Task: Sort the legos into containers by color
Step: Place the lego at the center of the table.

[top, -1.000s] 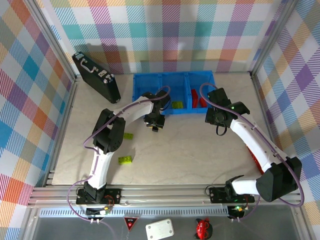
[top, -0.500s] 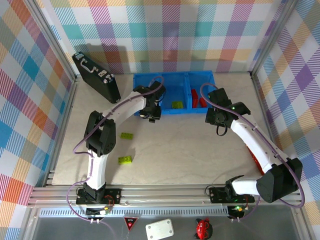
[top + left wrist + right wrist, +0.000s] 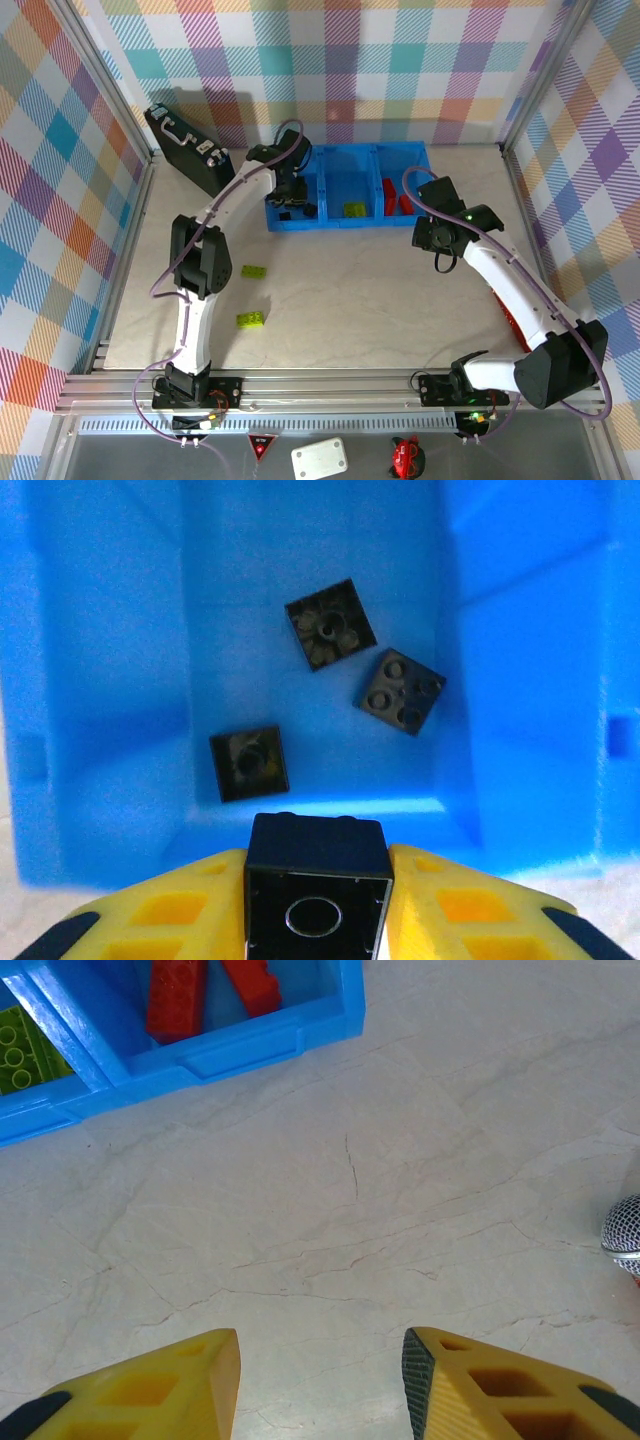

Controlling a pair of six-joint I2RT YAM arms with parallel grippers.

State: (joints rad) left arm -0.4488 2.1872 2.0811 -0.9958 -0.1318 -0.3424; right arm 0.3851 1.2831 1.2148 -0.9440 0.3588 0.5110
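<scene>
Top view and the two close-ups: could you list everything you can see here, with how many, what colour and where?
blue tray: one, blue, three compartments, far side of the table.
black bricks: three, black, loose in the tray's left compartment.
held black brick: one, black, by that compartment's near wall.
lime green bricks: three, lime; one in the middle compartment, two on the table.
red bricks: at least two, red, right compartment.
black case: one, black with silver latches, back left corner.
left tool: one, yellow fingers, shut on the held black brick.
right tool: one, yellow fingers, open and empty, over bare table near the tray.
</scene>
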